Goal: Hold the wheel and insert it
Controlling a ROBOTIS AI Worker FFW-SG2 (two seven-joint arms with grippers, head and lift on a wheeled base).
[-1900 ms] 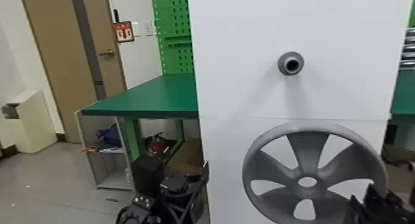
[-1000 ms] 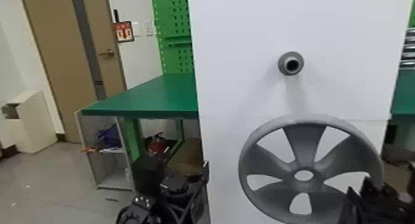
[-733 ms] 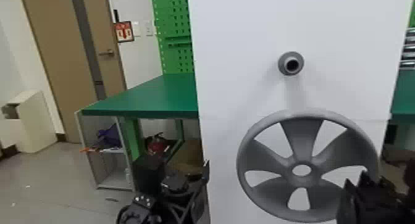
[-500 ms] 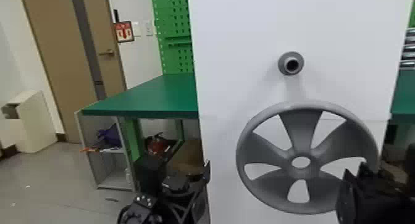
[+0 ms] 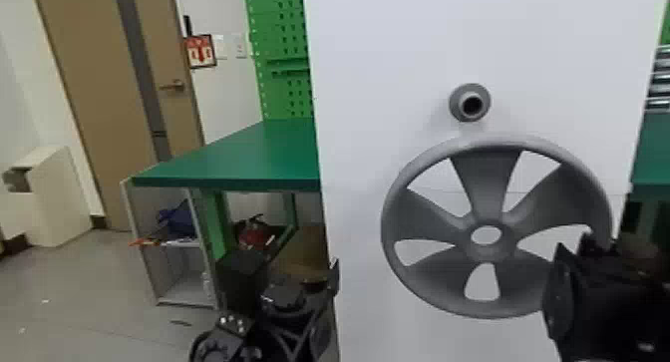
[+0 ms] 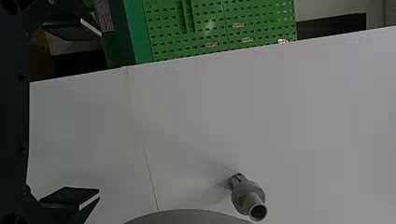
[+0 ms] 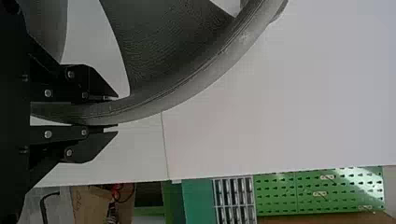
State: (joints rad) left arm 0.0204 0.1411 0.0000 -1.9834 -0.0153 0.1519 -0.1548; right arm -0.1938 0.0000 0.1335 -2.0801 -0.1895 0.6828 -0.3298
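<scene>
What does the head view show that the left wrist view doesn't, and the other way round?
Head view: the door, the red sign, the wheel's spokes and centre hole, and the right hand at its rim.

Left wrist view: the left hand's two fingers standing wide apart, plus small pale tags on the pegboard.

Both: the post, the white panel, the pegboard, the green table and some wheel rim.

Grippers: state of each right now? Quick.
Left gripper: open, fingers wide apart, nothing between them.
Right gripper: closed on the wheel, rim between its fingers.
</scene>
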